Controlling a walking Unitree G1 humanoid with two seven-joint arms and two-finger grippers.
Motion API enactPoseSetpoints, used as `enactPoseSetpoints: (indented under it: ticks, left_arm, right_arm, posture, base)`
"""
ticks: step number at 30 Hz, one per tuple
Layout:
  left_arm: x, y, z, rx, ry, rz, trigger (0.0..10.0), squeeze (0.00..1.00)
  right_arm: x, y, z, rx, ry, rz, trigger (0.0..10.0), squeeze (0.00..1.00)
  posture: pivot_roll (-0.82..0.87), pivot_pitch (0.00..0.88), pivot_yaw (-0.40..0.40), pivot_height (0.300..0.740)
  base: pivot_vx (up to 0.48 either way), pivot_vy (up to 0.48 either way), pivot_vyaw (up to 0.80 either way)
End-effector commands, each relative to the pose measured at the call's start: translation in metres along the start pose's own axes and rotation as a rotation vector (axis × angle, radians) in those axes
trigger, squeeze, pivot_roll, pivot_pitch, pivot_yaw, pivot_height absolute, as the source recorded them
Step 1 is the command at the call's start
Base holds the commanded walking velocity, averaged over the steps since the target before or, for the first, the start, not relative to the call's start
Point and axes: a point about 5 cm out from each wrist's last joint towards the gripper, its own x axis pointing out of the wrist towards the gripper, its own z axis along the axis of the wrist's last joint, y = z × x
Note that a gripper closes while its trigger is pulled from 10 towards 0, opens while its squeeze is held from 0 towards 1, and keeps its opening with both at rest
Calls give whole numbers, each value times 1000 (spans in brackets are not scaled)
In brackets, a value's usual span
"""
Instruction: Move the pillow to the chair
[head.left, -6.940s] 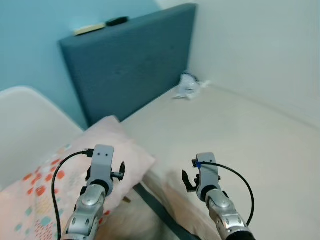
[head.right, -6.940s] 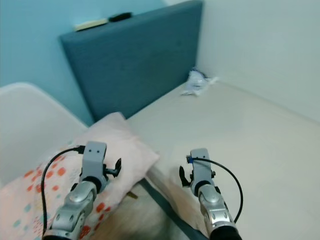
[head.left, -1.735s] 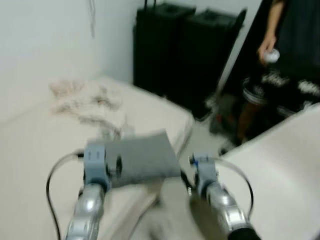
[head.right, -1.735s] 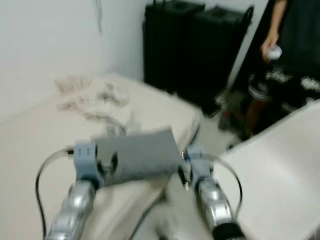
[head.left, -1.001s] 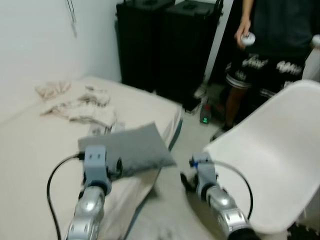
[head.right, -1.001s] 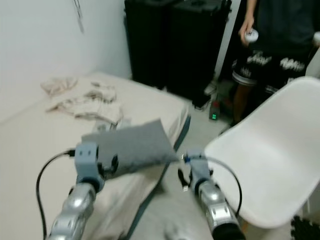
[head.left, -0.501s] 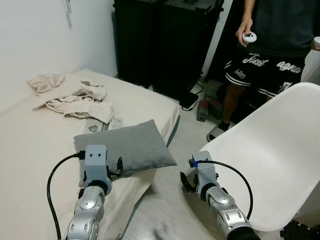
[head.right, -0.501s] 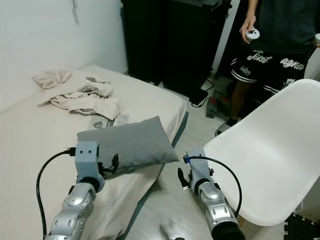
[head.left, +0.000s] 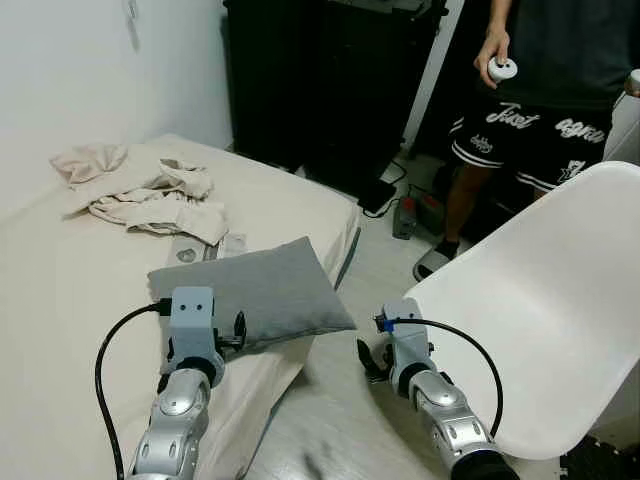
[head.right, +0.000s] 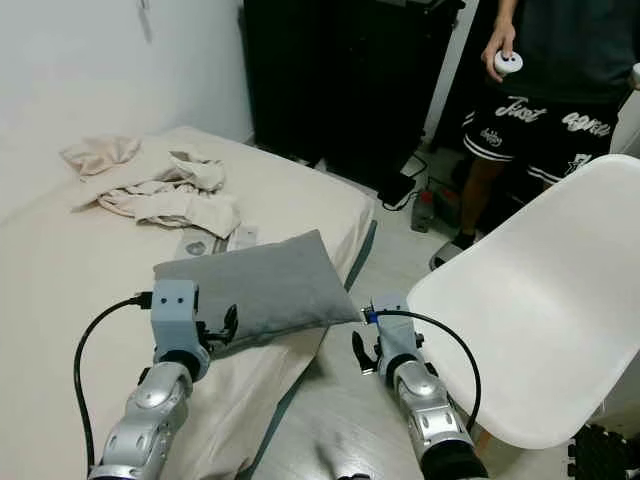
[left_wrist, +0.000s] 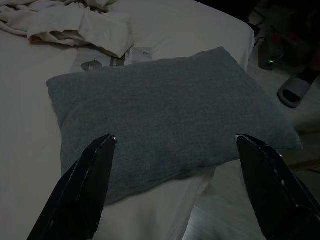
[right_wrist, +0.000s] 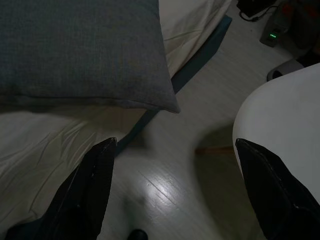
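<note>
A grey pillow (head.left: 262, 290) lies flat on the bed (head.left: 60, 310), close to its floor-side edge, one corner overhanging. To the right over the floor stands the white shell chair (head.left: 545, 320), with nothing on its seat. My left gripper (left_wrist: 173, 137) is open, hovering above the bed just short of the pillow, fingers spread much narrower than the pillow. My right gripper (right_wrist: 175, 142) is open over the floor gap between the pillow's corner (right_wrist: 170, 106) and the chair's edge (right_wrist: 270, 115). Neither touches the pillow.
Rumpled beige clothes (head.left: 140, 195) and small flat items (head.left: 232, 243) lie farther back on the bed. Tall black cases (head.left: 320, 90) stand behind it. A person (head.left: 545, 100) holding a controller stands behind the chair, beside a charger (head.left: 405, 222) on the floor.
The camera has swung from the headboard corner, with its patterned pillow, round to the grey pillow and the chair. In the last half second the view barely shifts. Both grippers stay open.
</note>
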Motion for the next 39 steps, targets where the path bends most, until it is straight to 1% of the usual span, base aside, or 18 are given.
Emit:
enactPoseSetpoints:
  ticks: [1,3,8,11,12,20,28,32,35,39]
  left_arm:
    - [-2,2,-7,12,32,3,10000,0]
    - [-2,3,-7,12,32,3,10000,0]
    - [-3,3,-8,18,35,0,10000,0]
    - [-3,3,-8,21,35,-2,10000,0]
    - [-3,2,-8,25,36,-5,10000,0]
    - [-3,2,-8,28,37,-8,10000,0]
    - [-3,1,-8,31,38,-12,10000,0]
    - [-3,1,-8,32,38,-14,10000,0]
    - [-3,1,-8,34,39,-16,10000,0]
    - [-3,1,-9,37,39,-21,10000,0]
  right_arm:
    - [-1,-1,-6,37,21,-8,10000,0]
    - [-1,-1,-6,41,18,-9,10000,0]
    - [-2,-1,-7,48,14,-7,10000,0]
    - [-2,-1,-7,45,19,-9,10000,0]
    - [-3,-1,-8,40,21,-12,10000,0]
    - [-3,-1,-9,39,23,-12,10000,0]
    - [-3,-2,-9,43,24,-11,10000,0]
    - [-3,-2,-8,44,16,-17,10000,0]
    - [-4,-2,-7,63,2,-5,10000,0]
    - [-4,-3,-7,50,3,-19,10000,0]
  posture:
    - [26,101,-51,730]
    - [26,102,-51,725]
    - [25,104,-50,695]
    - [26,107,-47,690]
    - [27,107,-46,681]
    - [28,107,-46,681]
    - [28,107,-47,651]
    - [26,107,-44,651]
    - [25,107,-43,641]
    - [26,102,-37,636]
  base:
    - [0,0,0]
    - [0,0,0]
    - [0,0,0]
    - [0,0,0]
    - [0,0,0]
    - [0,0,0]
    - [0,0,0]
    - [0,0,0]
    - [0,0,0]
    - [0,0,0]
